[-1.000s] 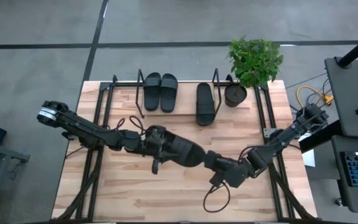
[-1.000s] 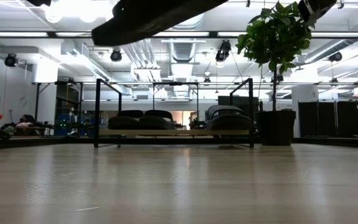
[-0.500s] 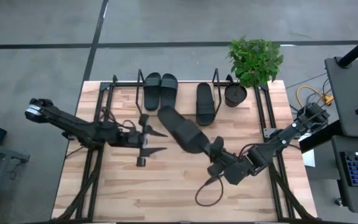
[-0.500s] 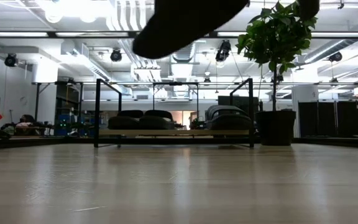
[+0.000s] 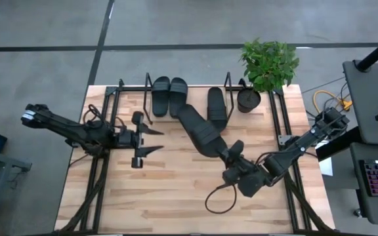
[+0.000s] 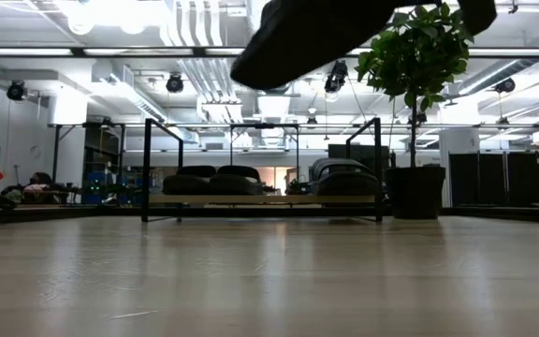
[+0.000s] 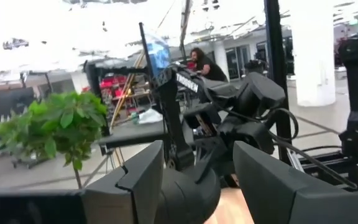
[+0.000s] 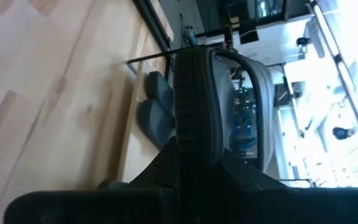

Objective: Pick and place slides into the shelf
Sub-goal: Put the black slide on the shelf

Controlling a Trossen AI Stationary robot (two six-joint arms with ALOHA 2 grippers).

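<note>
One black slide (image 5: 201,131) hangs in the air over the table's middle, held by my right gripper (image 5: 229,156), which is shut on it. In the low view this slide (image 6: 316,36) shows high above the tabletop. Three more slides stand on the shelf's base board (image 5: 192,119) at the far edge: two side by side (image 5: 169,96) and one apart (image 5: 216,108). My left gripper (image 5: 152,140) is open and holds nothing, left of the held slide. The left wrist view looks between its two fingers (image 7: 143,179) toward the right arm (image 7: 247,102). My right gripper holds the slide by the end of its sole nearest the arm (image 8: 194,140), pinched between the two fingers. The fingers come slanting from the table's near right, along the slide's length. The slide is lifted clear, its free end (image 5: 185,113) pointing toward the shelf.
A black pot (image 5: 248,99) with a green plant (image 5: 269,60) stands at the shelf's right end. The shelf's thin wire uprights (image 5: 148,92) rise at the far edge. A black cable (image 5: 220,200) loops on the near boards under the right arm. Bare wood lies in the near half.
My left gripper has let go of the slide, opened and drawn back toward the table's left edge. My right gripper has carried the slide toward the far edge, swinging it so that its free end now points at the shelf.
</note>
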